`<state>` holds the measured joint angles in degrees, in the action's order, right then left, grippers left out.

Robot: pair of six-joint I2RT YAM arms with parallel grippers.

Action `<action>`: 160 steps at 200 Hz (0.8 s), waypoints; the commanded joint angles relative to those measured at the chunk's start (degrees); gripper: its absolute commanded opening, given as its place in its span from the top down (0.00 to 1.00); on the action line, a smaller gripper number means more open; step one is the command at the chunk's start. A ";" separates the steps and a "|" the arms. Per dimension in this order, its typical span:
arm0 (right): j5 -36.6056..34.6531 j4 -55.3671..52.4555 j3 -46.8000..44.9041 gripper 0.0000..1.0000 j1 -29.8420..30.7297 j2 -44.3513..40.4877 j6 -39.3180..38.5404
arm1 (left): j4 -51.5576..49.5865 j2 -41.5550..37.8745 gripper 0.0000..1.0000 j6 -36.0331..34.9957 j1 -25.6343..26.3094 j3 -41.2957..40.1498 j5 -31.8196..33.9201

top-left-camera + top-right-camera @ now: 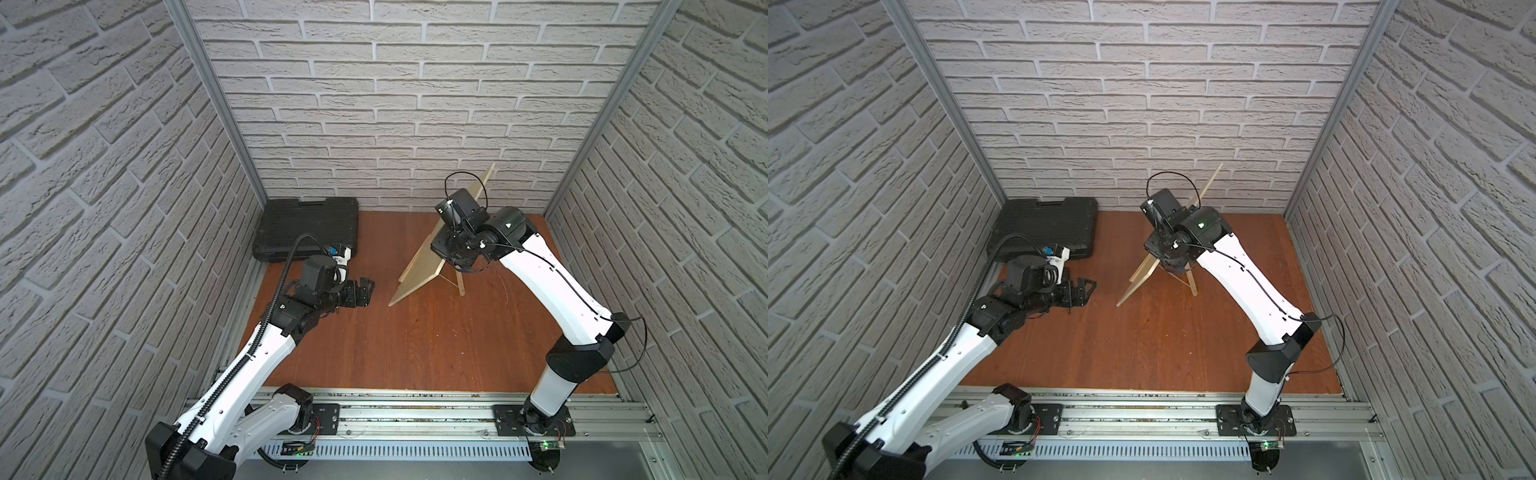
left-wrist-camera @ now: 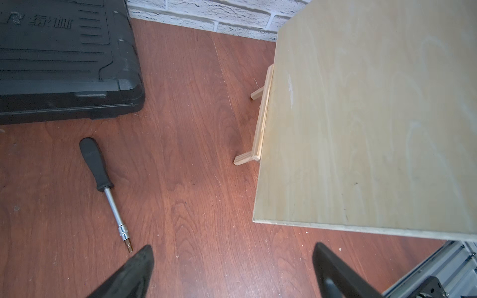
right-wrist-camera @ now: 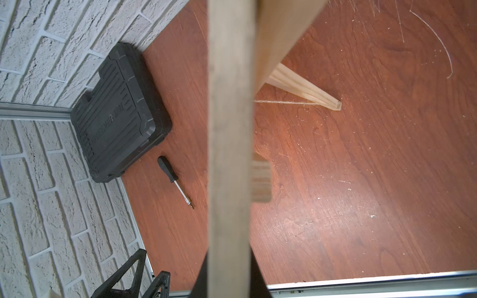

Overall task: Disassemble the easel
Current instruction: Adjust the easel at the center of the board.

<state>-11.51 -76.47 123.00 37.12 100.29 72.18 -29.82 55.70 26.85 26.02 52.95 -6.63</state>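
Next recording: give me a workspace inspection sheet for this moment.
Surface: red-brown wood tabletop, scratched, dusty.
Job's things: easel standing, board resting on its ledge.
Clutter: tool case in back corner; screwdriver lying loose.
Grippers: left gripper open, empty; right gripper shut on the board's top edge.
Cables: black loop above right wrist; conduit along left arm.
Surroundings: brick-pattern walls; aluminium rail in front.

Counter (image 1: 415, 353): tool case (image 1: 307, 232) flat in the far-left corner, against the far wall. Screwdriver (image 2: 96, 165) lying on the counter just near of the case, apart from it. Easel (image 1: 460, 286) standing right of centre, toward the far side. Plywood board (image 1: 424, 270) resting on its front ledge, leaning back, face turned left. Rear leg behind, to the right.
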 commanded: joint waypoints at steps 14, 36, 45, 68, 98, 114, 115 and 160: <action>-2.07 -0.02 0.05 0.97 -4.88 -0.45 -2.96 | 1.95 -1.02 0.05 0.22 0.18 -0.65 0.31; -1.34 -0.35 0.06 0.98 -8.58 -0.79 -4.96 | 2.09 -0.99 0.04 0.24 0.24 -0.67 0.30; -0.64 -0.81 0.05 0.98 -10.57 -0.96 -5.90 | 2.09 -1.01 0.04 0.22 0.20 -0.65 0.31; 0.62 -0.25 0.05 0.98 -14.48 -1.67 -9.64 | 2.25 -0.99 0.05 0.28 0.20 -0.89 0.17; 0.96 0.26 0.31 0.97 -17.67 -2.20 -14.01 | 2.40 -0.95 0.05 0.39 0.19 -0.84 0.13; 0.02 0.21 0.38 0.98 -19.82 -2.38 -16.63 | 2.46 -0.95 0.05 0.38 0.19 -0.93 0.05; -0.04 0.24 0.39 0.98 -19.95 -2.42 -16.72 | 2.47 -0.95 0.04 0.43 0.23 -0.97 0.00; 2.57 1.90 -0.30 0.98 -26.93 -3.17 -25.34 | 2.89 -0.86 0.04 0.57 0.22 -1.15 -0.38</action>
<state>-4.40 -78.43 123.11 13.37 99.04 55.68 -29.12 55.66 27.05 26.02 52.38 -6.63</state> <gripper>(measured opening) 0.117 0.955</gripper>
